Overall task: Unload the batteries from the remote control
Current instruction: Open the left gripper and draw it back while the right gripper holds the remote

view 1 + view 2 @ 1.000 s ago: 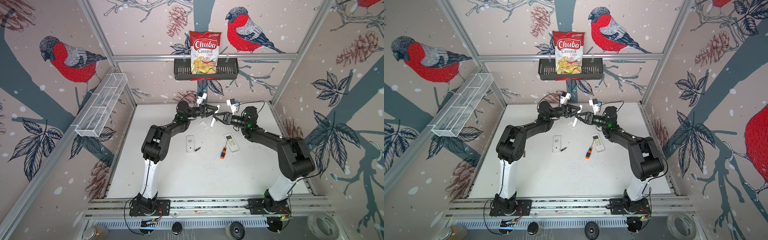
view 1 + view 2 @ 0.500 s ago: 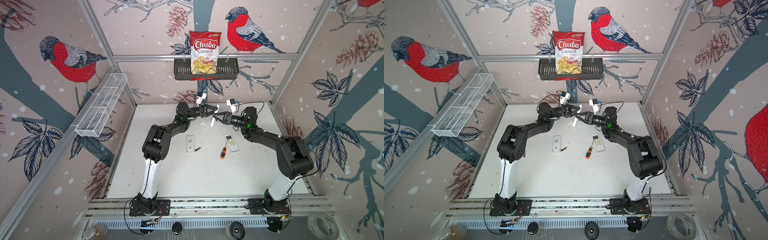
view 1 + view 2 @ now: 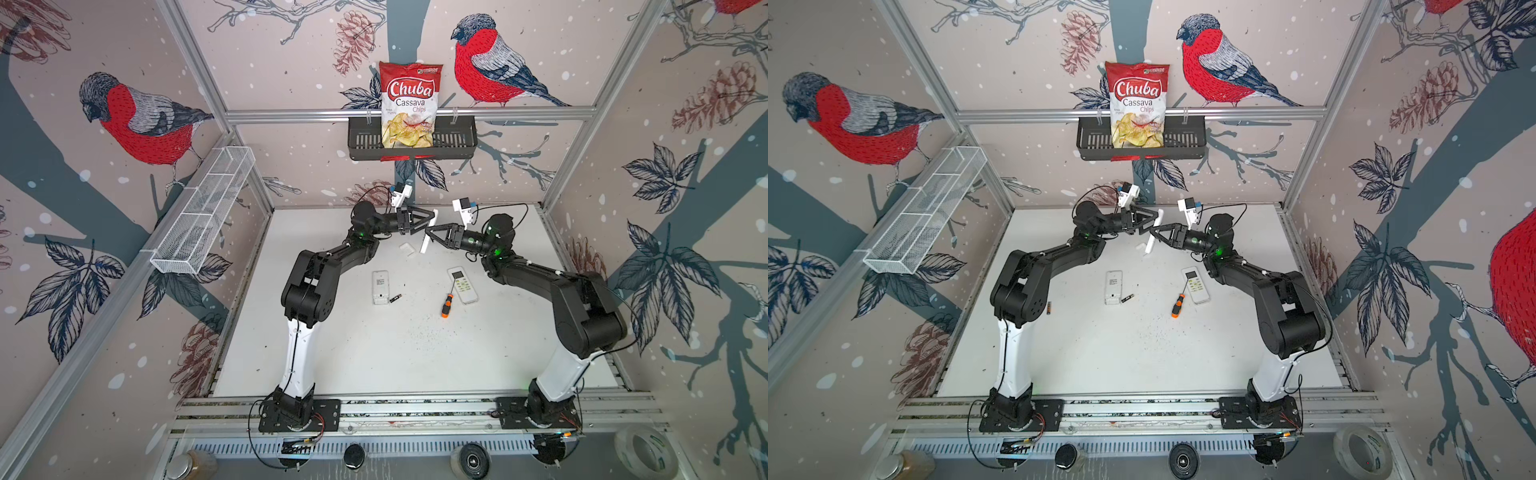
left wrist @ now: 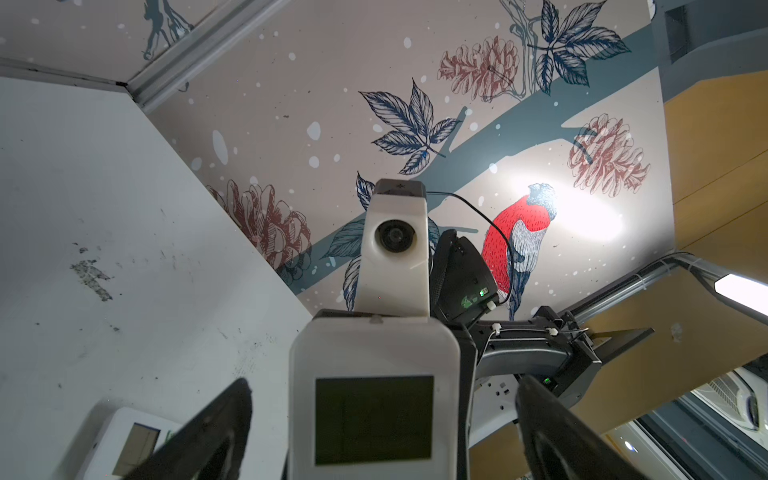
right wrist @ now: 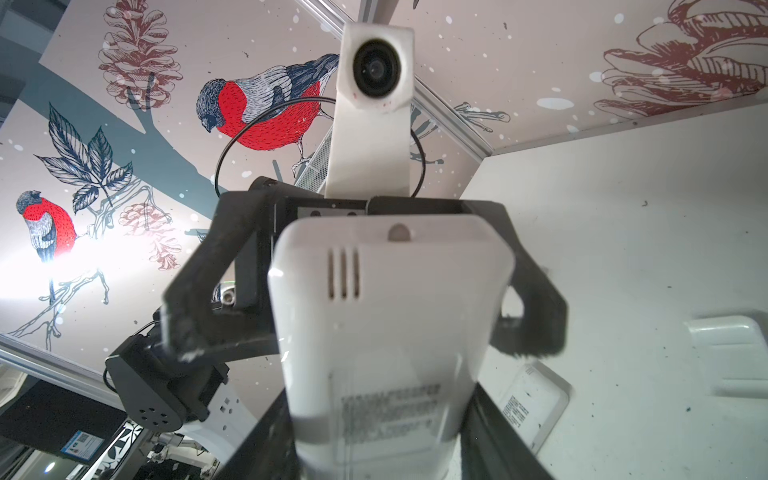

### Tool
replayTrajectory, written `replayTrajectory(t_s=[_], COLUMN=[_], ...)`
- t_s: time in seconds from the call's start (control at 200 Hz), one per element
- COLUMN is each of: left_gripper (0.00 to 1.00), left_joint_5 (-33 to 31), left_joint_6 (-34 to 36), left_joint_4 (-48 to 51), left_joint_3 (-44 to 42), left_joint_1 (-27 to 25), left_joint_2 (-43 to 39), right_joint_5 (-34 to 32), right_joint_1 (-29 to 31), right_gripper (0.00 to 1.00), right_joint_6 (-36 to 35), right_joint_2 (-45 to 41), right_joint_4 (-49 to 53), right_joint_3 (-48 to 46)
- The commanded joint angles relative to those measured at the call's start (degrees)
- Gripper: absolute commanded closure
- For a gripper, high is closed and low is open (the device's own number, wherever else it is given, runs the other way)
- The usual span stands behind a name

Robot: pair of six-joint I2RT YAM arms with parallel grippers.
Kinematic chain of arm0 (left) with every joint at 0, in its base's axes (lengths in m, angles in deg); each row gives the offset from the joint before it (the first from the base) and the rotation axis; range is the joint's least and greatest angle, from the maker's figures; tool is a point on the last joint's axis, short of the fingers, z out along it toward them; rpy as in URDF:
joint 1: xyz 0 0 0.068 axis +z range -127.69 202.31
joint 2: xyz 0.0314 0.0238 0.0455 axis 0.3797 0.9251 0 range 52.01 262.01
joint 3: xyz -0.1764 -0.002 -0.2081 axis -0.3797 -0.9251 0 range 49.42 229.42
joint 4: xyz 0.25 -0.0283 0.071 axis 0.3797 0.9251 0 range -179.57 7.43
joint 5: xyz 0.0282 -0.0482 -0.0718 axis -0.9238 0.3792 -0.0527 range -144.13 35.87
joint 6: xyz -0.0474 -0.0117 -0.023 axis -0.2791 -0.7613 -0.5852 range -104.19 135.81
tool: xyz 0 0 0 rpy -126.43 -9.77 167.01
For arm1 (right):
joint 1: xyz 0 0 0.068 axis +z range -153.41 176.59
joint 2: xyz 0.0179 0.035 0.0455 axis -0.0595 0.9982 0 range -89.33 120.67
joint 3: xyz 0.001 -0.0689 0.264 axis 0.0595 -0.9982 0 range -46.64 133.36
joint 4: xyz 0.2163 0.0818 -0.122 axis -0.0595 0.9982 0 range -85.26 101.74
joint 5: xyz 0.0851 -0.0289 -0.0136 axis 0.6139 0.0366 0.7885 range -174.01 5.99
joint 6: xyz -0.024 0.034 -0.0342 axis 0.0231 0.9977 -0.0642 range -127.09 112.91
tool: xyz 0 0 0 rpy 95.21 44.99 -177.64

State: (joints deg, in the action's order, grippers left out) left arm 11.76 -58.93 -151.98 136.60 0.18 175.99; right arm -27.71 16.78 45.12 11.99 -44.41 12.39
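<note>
Black arms both stretch far forward, elbows bent inward, so the pincers meet nose to nose above the table. The left pincer gapes wide, its fingers clear of the held remote on both sides. The right pincer clamps that remote's other end. One battery lies on the table, basewards of the pincers, just beside a face-down remote. A second battery lies by the left elbow. Beyond the pincers a bag reads "Chuba Cassava Chips". The held remote's back label is too blurred to read.
</note>
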Motion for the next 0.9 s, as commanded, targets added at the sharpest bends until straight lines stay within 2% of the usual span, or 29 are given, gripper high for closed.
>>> replayTrajectory(t_s=[0.0,0.09,0.145,0.18,0.25,0.325,0.46,0.615,0.806,0.896], left_gripper=[0.02,0.02,0.02,0.02,0.04,0.08,0.13,0.13,0.15,0.18], left_joint_5=[-1.8,-4.0,-6.0,-8.1,-16.0,-24.2,-43.2,-65.1,-84.3,-88.7], left_joint_6=[1.9,3.9,11.9,19.6,34.2,41.4,44.5,54.2,63.7,66.2], left_joint_4=[-1.2,-1.2,6.2,13.1,26.8,31.0,22.3,13.1,-3.4,-7.8], left_joint_3=[-0.5,-3.2,-5.2,-6.7,-9.5,-14.4,-30.0,-43.2,-50.1,-49.3], left_joint_1=[2.2,4.7,5.9,6.4,6.1,5.2,2.5,-8.2,-22.1,-25.5], left_joint_2=[-1.2,-4.0,-7.5,-10.4,-16.3,-21.1,-29.5,-36.1,-33.7,-30.4], right_joint_5=[-0.3,-1.2,-1.9,-2.6,-4.0,-6.9,-17.5,-27.1,-32.4,-35.2], right_joint_1=[0.0,-0.5,-1.0,-1.5,-2.3,-2.9,-3.4,-3.2,-2.9,-2.1], right_gripper=[0.56,0.56,0.57,0.57,0.57,0.57,0.57,0.57,0.57,0.57], right_joint_6=[-0.7,-0.4,0.2,0.9,2.1,3.2,5.1,8.8,14.6,14.9], right_joint_2=[-0.8,-0.9,-1.0,-1.0,-1.2,-1.8,-3.7,-4.9,-6.0,-7.1], right_joint_4=[-1.3,-0.3,0.4,0.8,1.6,3.8,13.7,21.0,19.9,20.3], right_joint_3=[-0.3,-0.6,-0.6,-0.6,-0.6,-0.6,0.1,0.8,-1.3,-1.8])
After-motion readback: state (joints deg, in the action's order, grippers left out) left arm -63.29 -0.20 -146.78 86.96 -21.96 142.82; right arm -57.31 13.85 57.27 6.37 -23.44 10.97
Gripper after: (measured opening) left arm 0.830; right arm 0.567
